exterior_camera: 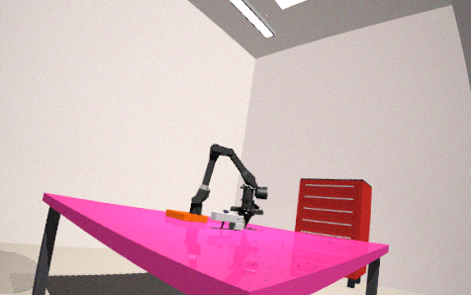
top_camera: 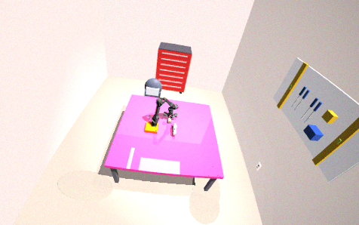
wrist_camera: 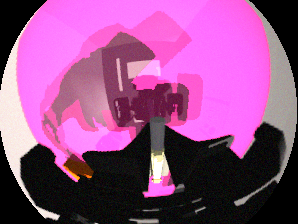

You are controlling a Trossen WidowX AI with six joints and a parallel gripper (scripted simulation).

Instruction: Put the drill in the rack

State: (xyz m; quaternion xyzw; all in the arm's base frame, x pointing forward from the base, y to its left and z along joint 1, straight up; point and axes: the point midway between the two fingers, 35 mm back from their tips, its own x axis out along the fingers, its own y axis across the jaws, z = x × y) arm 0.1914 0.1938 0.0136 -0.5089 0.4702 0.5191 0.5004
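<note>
The gripper [wrist_camera: 156, 145] [top_camera: 170, 115] [exterior_camera: 245, 216] points down, low over the table. It is shut on the drill [wrist_camera: 157, 132], a slim grey rod with a bright lower part in the wrist view. A white block-like device [top_camera: 174, 129] [exterior_camera: 224, 217] stands on the table close beside the gripper. A small dark blue piece [exterior_camera: 226, 211] sits on it; whether this is the key is too small to tell. A small pale block [top_camera: 170, 120] lies just under the gripper; I cannot tell whether it is the rack. Where the drill's lower end stands is hidden.
The arm's orange-yellow base block [top_camera: 151, 127] [exterior_camera: 185, 216] [wrist_camera: 79, 168] is beside the device. The glossy magenta table [top_camera: 196, 158] [exterior_camera: 124, 228] shows pale and dark reflections. A red cabinet [top_camera: 173, 69] [exterior_camera: 331, 208] and a grey helmet-like object [top_camera: 153, 87] stand beyond it.
</note>
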